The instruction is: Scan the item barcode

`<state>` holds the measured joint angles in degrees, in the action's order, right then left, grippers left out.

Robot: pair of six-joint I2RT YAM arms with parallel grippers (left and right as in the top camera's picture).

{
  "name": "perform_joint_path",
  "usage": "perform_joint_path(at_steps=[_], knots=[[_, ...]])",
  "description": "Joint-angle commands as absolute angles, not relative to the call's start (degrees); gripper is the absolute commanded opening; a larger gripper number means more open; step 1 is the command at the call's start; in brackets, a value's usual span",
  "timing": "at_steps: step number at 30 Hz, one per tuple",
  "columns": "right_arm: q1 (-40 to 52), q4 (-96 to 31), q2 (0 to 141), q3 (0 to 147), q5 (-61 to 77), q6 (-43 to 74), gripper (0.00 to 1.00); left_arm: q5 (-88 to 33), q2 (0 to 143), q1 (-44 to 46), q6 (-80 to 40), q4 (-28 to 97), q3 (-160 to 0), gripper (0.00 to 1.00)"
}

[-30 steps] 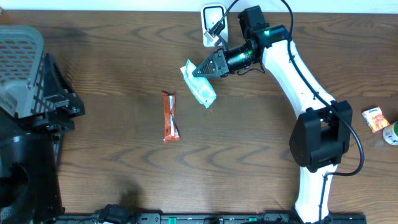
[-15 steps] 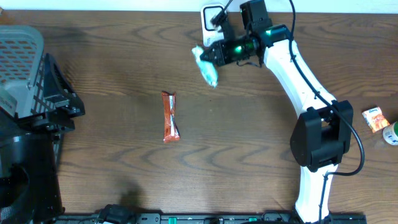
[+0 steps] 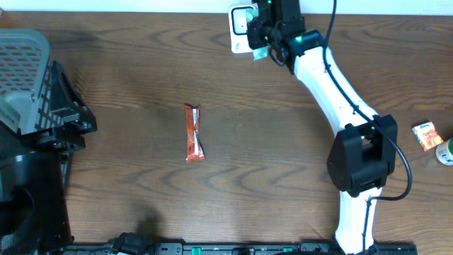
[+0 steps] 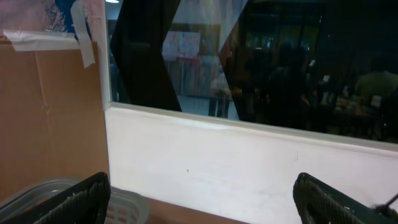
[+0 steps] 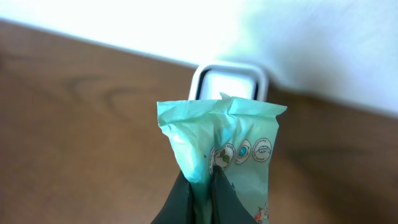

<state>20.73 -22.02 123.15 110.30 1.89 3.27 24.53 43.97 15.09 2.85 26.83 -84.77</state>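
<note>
The right arm has swung up toward the top of the picture since a moment ago, and the green packet (image 5: 224, 143) has gone with it. It was lower down over the table (image 3: 141, 198) before. Now the right gripper (image 5: 200, 198) is at the top middle of the overhead picture. Its jaws are squeezed tight on the bottom of the packet. The packet stands upright just in front of the white scanner (image 5: 229, 84). I cannot tell if the two touch. From above, only a tiny green bit of the packet shows under the arm, right beside the scanner (image 3: 241, 20). The left gripper (image 4: 200, 183) is at the left edge, with its jaws wide apart and nothing in them. It faces a white wall and a dark window. An orange snack bar (image 3: 193, 132) lies alone in the middle of the table. A grey basket (image 3: 21, 64) sits in the upper left. A small orange box (image 3: 427, 136) lies at the right edge.
</note>
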Motion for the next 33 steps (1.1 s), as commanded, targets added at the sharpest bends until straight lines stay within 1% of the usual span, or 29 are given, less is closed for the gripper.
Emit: perform_joint_path(at_steps=[1,7,15,26,33], knots=[[22.6,-19.2,125.8,110.9,-8.4,-1.2,0.01,25.1,43.7,14.8,3.3,26.9,-84.6,0.94],[24.3,-13.1,130.4,111.0,-19.1,-7.2,0.01,25.1,43.7,14.8,3.3,28.0,-84.6,0.94],[24.8,-8.9,134.2,112.4,-24.5,-13.6,0.01,25.1,43.7,14.8,3.3,29.8,-84.6,0.94],[24.9,-4.4,138.7,112.9,-23.9,-15.5,0.01,25.1,44.4,14.8,3.3,30.6,-84.6,0.94],[27.1,-2.9,139.6,112.9,-23.9,-18.3,0.01,25.1,44.5,14.8,3.3,30.6,-84.6,0.94]])
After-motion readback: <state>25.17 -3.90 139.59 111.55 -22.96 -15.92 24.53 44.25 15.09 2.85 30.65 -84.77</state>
